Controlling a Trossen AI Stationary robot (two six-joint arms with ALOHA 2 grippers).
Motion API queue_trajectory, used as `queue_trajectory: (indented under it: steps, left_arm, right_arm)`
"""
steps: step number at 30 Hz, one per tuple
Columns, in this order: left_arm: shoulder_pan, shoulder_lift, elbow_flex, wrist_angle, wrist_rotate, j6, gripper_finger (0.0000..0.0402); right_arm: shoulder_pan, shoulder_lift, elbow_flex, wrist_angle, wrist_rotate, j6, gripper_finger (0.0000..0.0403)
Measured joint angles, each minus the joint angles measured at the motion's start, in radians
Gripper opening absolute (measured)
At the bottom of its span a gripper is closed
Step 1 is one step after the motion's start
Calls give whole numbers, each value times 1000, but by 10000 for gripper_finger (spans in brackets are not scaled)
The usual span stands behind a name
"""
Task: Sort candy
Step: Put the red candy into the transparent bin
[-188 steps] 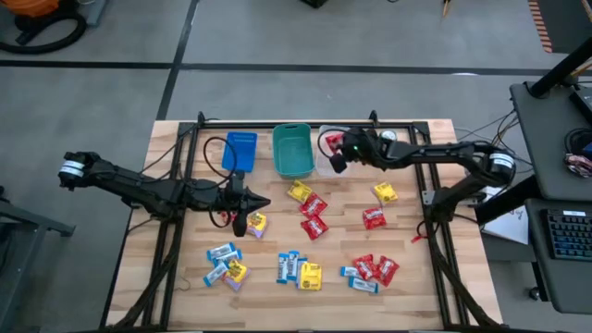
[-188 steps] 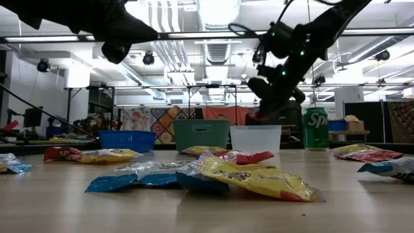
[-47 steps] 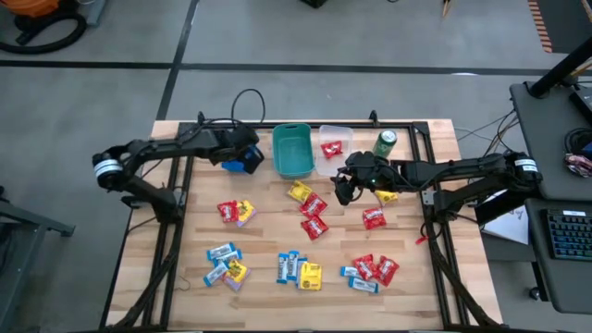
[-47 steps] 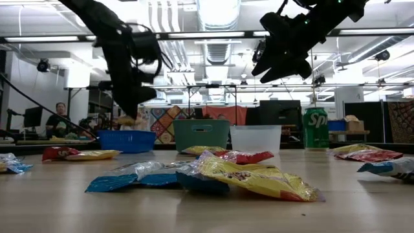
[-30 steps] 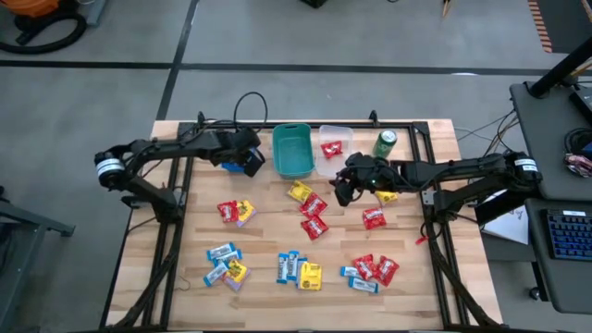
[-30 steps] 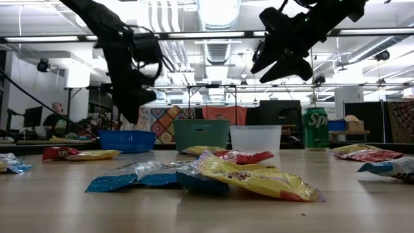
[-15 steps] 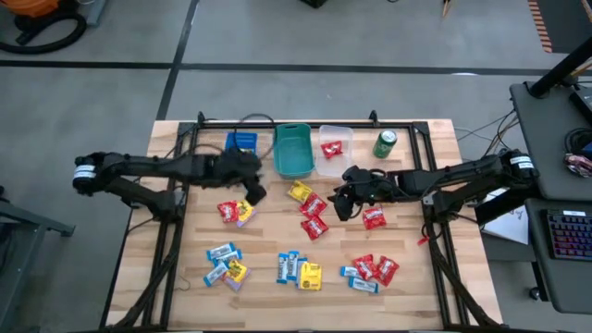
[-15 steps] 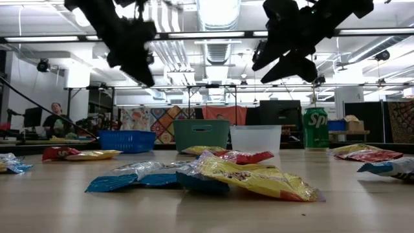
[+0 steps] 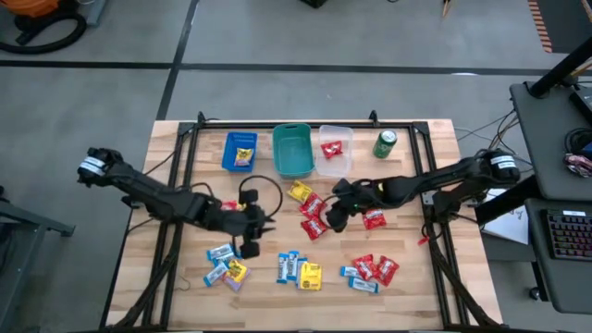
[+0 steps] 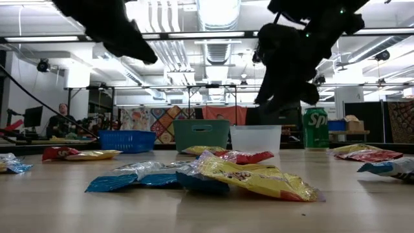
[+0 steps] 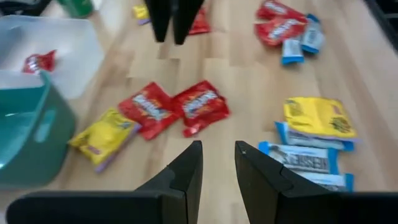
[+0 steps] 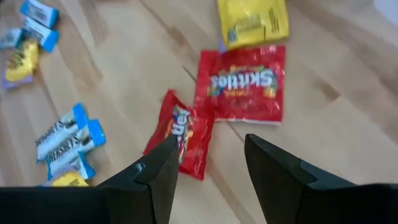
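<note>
Right gripper (image 9: 330, 220) open above red candy (image 9: 314, 225), left gripper (image 9: 252, 242) empty

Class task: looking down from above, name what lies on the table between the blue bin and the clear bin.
In the high view, the teal bin stands between the blue bin and the clear bin.

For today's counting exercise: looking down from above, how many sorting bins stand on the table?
3: the blue bin, the teal bin and the clear bin, side by side along the table's back edge. None appears hidden.
</note>
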Motion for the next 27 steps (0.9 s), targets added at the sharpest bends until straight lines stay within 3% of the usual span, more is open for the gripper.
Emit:
queue_trajectory:
  steps: [8,12,27]
  left_arm:
    - [-17,-27,-106,184,138,101,76]
    - [-17,-81,-147,197,176,120,75]
    - [-11,-531,-354,197,176,256,75]
  right_arm:
    - [24,89,132,-228,-14,65,175]
    - [52,148,213,-329,-13,69,175]
    - [106,405,435,-397,47,120,176]
